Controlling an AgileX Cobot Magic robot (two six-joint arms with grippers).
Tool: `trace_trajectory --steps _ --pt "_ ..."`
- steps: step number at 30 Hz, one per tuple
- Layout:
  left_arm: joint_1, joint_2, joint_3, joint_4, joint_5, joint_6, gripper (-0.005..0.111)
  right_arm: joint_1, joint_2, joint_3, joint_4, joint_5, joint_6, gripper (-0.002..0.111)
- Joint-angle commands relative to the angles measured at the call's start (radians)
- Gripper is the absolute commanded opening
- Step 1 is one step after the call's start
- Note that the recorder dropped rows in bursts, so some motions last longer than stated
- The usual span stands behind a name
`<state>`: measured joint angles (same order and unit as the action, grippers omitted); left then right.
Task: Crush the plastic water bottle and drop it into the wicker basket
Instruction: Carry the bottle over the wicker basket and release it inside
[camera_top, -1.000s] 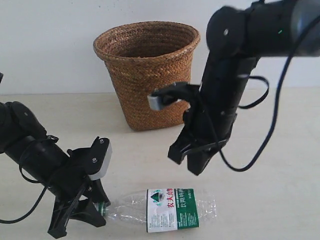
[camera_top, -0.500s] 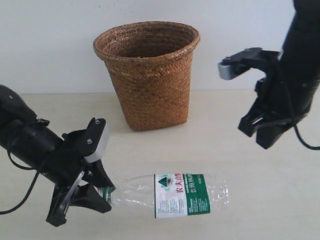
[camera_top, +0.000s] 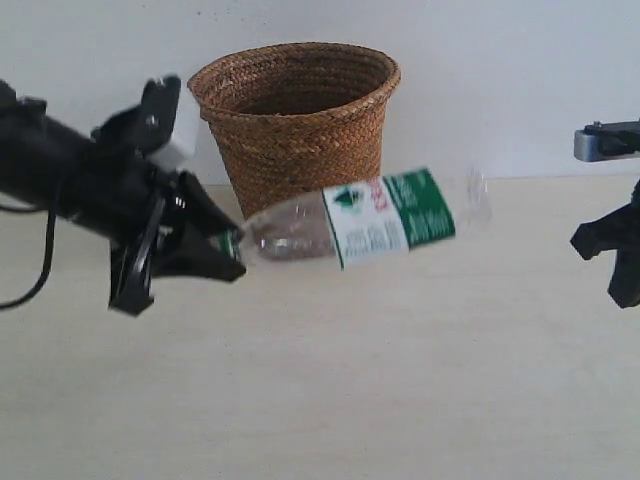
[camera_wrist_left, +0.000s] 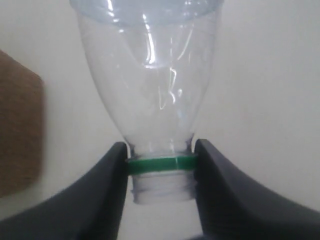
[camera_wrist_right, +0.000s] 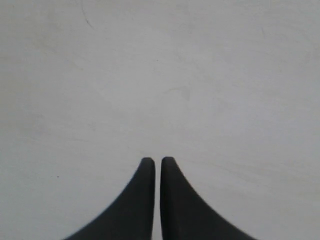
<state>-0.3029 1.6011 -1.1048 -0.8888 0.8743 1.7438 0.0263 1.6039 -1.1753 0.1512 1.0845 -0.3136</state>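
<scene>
The plastic water bottle (camera_top: 375, 218) hangs lengthwise in the air in front of the wicker basket (camera_top: 298, 140), base tilted up to the right, blurred. My left gripper (camera_top: 228, 255) is shut on its neck. In the left wrist view the green cap ring (camera_wrist_left: 160, 163) is pinched between the two black fingers (camera_wrist_left: 107, 190), with the clear bottle (camera_wrist_left: 150, 70) stretching away; no cap shows on the neck. The basket edge (camera_wrist_left: 17, 125) shows brown at one side. My right gripper (camera_top: 618, 255) sits at the far right edge, well above the table; its fingers (camera_wrist_right: 145, 195) are shut on nothing.
The pale table (camera_top: 320, 400) runs under both arms, with a white wall behind. Only bare tabletop (camera_wrist_right: 160, 75) lies in front of the right gripper. The basket stands upright at the back centre, mouth open upward.
The left gripper has lifted the bottle off the table up to basket height. The right arm has drawn away to the right edge.
</scene>
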Motion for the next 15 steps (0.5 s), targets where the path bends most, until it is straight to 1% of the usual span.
trace_trajectory --steps 1,3,4,5,6,8,9,10,11,12,13,15 --pt "0.002 -0.018 -0.16 -0.028 -0.164 -0.209 0.004 -0.006 0.007 0.005 0.132 -0.018 -0.095 0.0" --pt "0.002 -0.009 -0.217 -0.07 -0.346 -0.222 0.004 -0.006 0.013 0.009 0.165 -0.02 -0.121 0.0" --pt "0.002 0.005 -0.242 -0.126 -0.433 -0.204 0.006 -0.006 0.014 0.014 0.177 -0.027 -0.134 0.0" --pt "0.002 0.022 -0.264 -0.17 -0.484 -0.173 0.011 -0.006 0.016 0.016 0.19 -0.033 -0.144 0.0" --pt "0.002 0.049 -0.299 -0.198 -0.516 -0.141 0.021 -0.006 0.016 0.016 0.196 -0.038 -0.144 0.0" --pt "0.003 0.102 -0.369 -0.195 -0.539 -0.121 0.053 -0.006 0.016 0.016 0.205 -0.04 -0.148 0.0" --pt "0.003 0.133 -0.404 -0.191 -0.544 -0.121 0.074 -0.006 0.016 0.016 0.205 -0.03 -0.148 0.0" --pt "0.003 0.16 -0.432 -0.191 -0.545 -0.121 0.09 -0.006 0.016 0.016 0.205 -0.022 -0.149 0.0" --pt "0.003 0.177 -0.454 -0.191 -0.539 -0.123 0.096 -0.006 0.016 0.016 0.205 -0.02 -0.151 0.0" --pt "0.003 0.195 -0.47 -0.191 -0.534 -0.133 0.096 -0.006 0.016 0.016 0.205 -0.02 -0.151 0.0" --pt "0.003 0.202 -0.477 -0.203 -0.534 -0.133 0.094 -0.006 0.016 0.016 0.205 -0.024 -0.151 0.0" --pt "0.0 0.205 -0.479 -0.213 -0.539 -0.12 0.085 -0.006 0.016 0.016 0.207 -0.038 -0.16 0.0"
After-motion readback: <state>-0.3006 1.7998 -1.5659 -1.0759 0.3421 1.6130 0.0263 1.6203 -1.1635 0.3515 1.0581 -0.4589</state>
